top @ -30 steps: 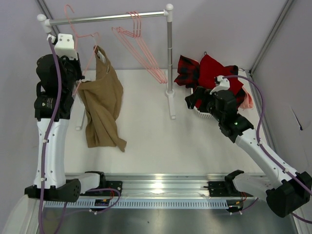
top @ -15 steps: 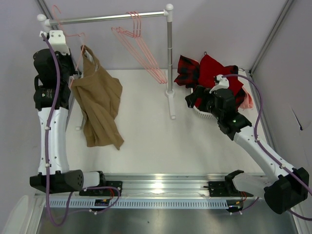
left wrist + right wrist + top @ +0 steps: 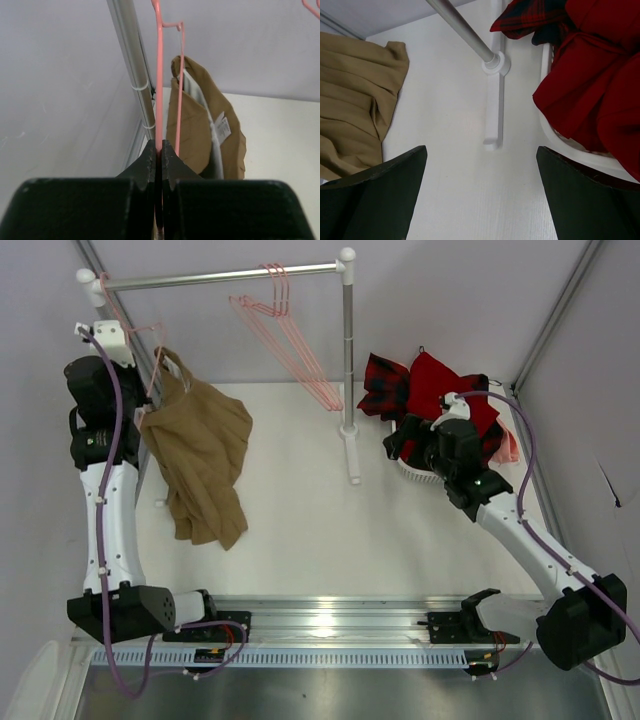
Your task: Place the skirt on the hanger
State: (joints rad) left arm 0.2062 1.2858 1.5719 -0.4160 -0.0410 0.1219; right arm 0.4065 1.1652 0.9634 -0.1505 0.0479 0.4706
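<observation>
The tan skirt [image 3: 200, 455] hangs from a pink hanger [image 3: 152, 358] at the far left, under the left end of the rail; its lower part trails toward the table. My left gripper [image 3: 140, 375] is shut on the hanger. In the left wrist view the fingers [image 3: 160, 146] pinch the pink wire [image 3: 159, 75], with the skirt [image 3: 192, 130] and its pale lining just beyond. My right gripper [image 3: 400, 445] is open and empty, well above the table by the basket's left edge; its wrist view [image 3: 481, 148] shows bare table between the jaws.
A clothes rack with a metal rail [image 3: 220, 277], post [image 3: 347, 350] and white foot [image 3: 495, 120] stands at the back. Several spare pink hangers [image 3: 285, 330] hang on it. A white basket [image 3: 415, 472] holds a red garment [image 3: 440, 385] and plaid cloth [image 3: 385, 380].
My left arm has moved left and a little down with the hanger, carrying the skirt toward the rail's left end. The right arm has barely moved.
</observation>
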